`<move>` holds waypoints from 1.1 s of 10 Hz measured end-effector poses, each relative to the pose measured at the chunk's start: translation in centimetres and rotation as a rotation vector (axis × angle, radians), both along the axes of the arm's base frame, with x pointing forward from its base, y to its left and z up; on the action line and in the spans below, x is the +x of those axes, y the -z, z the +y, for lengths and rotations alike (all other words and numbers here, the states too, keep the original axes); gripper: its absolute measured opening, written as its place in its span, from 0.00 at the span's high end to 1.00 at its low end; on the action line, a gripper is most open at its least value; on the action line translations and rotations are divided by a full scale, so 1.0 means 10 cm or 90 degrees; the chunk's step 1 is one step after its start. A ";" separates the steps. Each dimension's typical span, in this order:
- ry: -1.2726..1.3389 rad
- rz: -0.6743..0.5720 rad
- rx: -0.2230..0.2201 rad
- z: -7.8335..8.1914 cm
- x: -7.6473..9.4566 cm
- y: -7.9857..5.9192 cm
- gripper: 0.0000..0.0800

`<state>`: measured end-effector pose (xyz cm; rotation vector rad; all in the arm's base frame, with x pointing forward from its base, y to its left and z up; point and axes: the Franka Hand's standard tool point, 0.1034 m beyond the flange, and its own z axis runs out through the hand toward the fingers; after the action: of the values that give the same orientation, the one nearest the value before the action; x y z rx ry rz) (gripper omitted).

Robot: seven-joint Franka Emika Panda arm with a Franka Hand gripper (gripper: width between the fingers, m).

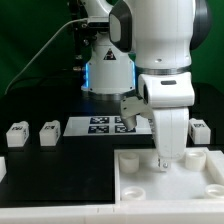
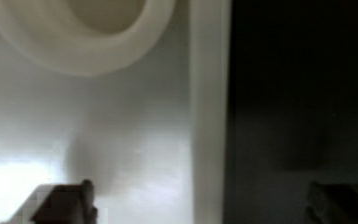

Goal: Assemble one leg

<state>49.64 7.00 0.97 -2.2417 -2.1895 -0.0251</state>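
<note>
Three small white legs with square tags stand on the black table: two at the exterior view's left [image 1: 17, 133] [image 1: 48, 132] and one at its right [image 1: 200, 128]. The large white tray-like piece [image 1: 135, 178] lies at the front. My gripper [image 1: 165, 162] points straight down at this piece's far edge. In the wrist view my gripper [image 2: 202, 200] is open, with one dark finger [image 2: 62, 204] over the white piece and the other [image 2: 345, 204] over the dark table. The piece's edge [image 2: 208, 120] runs between them, and a round corner hole [image 2: 101, 30] shows. No leg is held.
The marker board [image 1: 100, 125] lies flat behind the tray-like piece, in front of the robot's base [image 1: 108, 70]. A green wall stands behind the table.
</note>
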 end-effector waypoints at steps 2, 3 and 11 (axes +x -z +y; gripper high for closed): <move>0.000 0.000 0.000 0.00 0.00 0.00 0.21; 0.001 0.000 0.000 -0.01 0.00 0.00 0.19; 0.024 -0.001 0.001 -0.02 0.01 -0.02 0.19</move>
<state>49.71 6.83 1.15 -2.2830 -2.1478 -0.0287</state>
